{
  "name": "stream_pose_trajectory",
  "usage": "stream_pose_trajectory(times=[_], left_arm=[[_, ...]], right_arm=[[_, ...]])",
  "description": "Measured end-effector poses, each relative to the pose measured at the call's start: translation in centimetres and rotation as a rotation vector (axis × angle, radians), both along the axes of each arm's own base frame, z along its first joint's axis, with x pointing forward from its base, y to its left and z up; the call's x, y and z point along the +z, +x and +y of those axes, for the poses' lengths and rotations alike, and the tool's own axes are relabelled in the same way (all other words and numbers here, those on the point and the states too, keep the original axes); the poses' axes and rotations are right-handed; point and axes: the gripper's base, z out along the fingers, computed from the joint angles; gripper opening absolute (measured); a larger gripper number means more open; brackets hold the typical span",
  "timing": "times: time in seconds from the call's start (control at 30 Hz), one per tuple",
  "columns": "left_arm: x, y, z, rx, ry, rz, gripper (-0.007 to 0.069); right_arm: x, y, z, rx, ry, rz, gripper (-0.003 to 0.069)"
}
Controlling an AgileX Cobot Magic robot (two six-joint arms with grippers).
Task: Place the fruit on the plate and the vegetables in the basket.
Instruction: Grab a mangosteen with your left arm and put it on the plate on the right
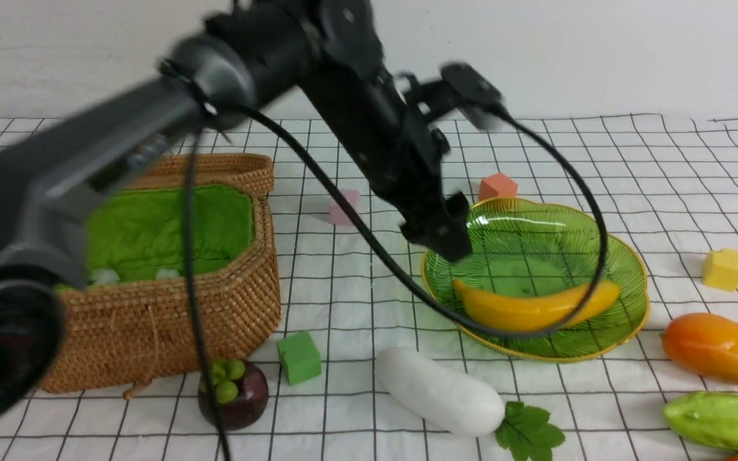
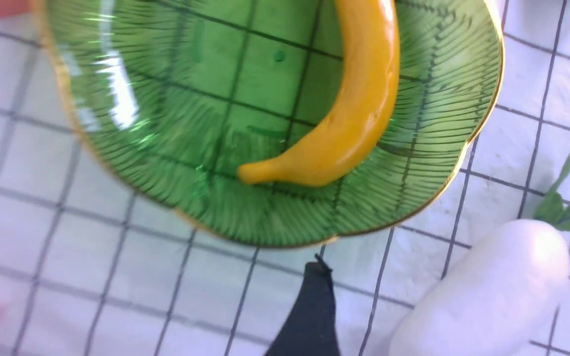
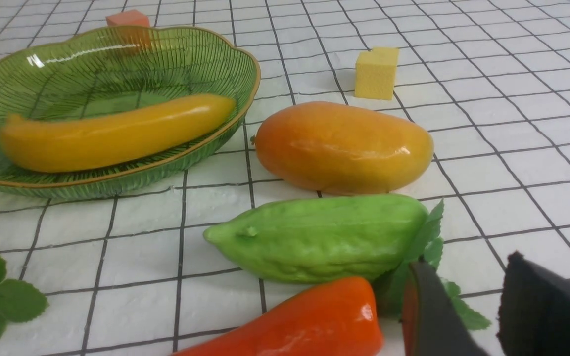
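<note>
Nearest on the surface (image 1: 664,179) lie the mangosteen (image 1: 236,396), radish (image 1: 439,392) and gourd (image 1: 721,420), with the pepper (image 3: 305,321) just beside the gourd and the mango (image 1: 718,349) just beyond. Farther off, the banana (image 1: 535,307) lies in the plate (image 1: 535,224). Over its left rim the left jaws hang open, holding nothing. Left of the plate stands the basket (image 1: 228,307). By the pepper, the right jaws stand apart, gripping nothing.

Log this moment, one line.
left gripper open near plate; banana on plate; mango, mangosteen, radish, gourd, pepper on tablecloth; right gripper open
</note>
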Motion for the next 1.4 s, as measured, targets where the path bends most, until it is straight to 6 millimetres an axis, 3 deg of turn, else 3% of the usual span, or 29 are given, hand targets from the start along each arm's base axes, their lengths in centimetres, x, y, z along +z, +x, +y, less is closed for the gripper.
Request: stream_pose_trajectory(times=[0.1,0.2,0.23,0.27,0.33,0.4,0.47,0.57,0.67,0.87,0.97,1.1,1.27,1.4], left_arm=[[6.5,-3.7,5.8,0.094,-0.031,-0.094,0.0603],[8.0,-7.5,9.6,0.149,-0.006,-0.109,0.0557],[8.1,-7.7,9.8,0.159,-0.007,-0.108,0.0554],[8.3,-9.7,11.2,0.232,-0.028,-0.097,0.0534],[7.2,-10.9,12.0,0.324,-0.043,-0.031,0.0524],[4.4,-13.1,13.2,0.524,-0.079,0.105,0.0514],[1.0,-14.0,13.6,0.681,-0.099,0.22,0.0512],[-3.7,-14.0,13.9,0.947,-0.177,0.344,0.0511],[-6.4,-13.2,14.1,1.097,-0.198,0.376,0.0515],[-9.3,-11.3,14.2,1.183,-0.127,0.362,0.0568],[-12.0,-10.3,14.0,1.204,-0.055,0.403,0.061],[-14.4,-9.3,13.7,1.204,-0.029,0.409,0.0609],[-14.6,-8.8,13.5,1.177,-0.043,0.379,0.0549],[-14.2,-9.3,13.5,1.136,-0.017,0.393,0.0549]], right_arm=[[0.0,0.0,0.0,0.0,0.0,0.0,0.0245],[0.0,0.0,0.0,0.0,0.0,0.0,0.0245],[0.0,0.0,0.0,0.0,0.0,0.0,0.0245],[0.0,0.0,0.0,0.0,0.0,0.0,0.0245],[0.0,0.0,0.0,0.0,0.0,0.0,0.0245],[0.0,0.0,0.0,0.0,0.0,0.0,0.0245],[0.0,0.0,0.0,0.0,0.0,0.0,0.0245],[0.0,0.0,0.0,0.0,0.0,0.0,0.0245],[0.0,0.0,0.0,0.0,0.0,0.0,0.0245],[0.0,0.0,0.0,0.0,0.0,0.0,0.0245],[0.0,0.0,0.0,0.0,0.0,0.0,0.0245],[0.0,0.0,0.0,0.0,0.0,0.0,0.0245],[0.0,0.0,0.0,0.0,0.0,0.0,0.0245],[0.0,0.0,0.0,0.0,0.0,0.0,0.0245]])
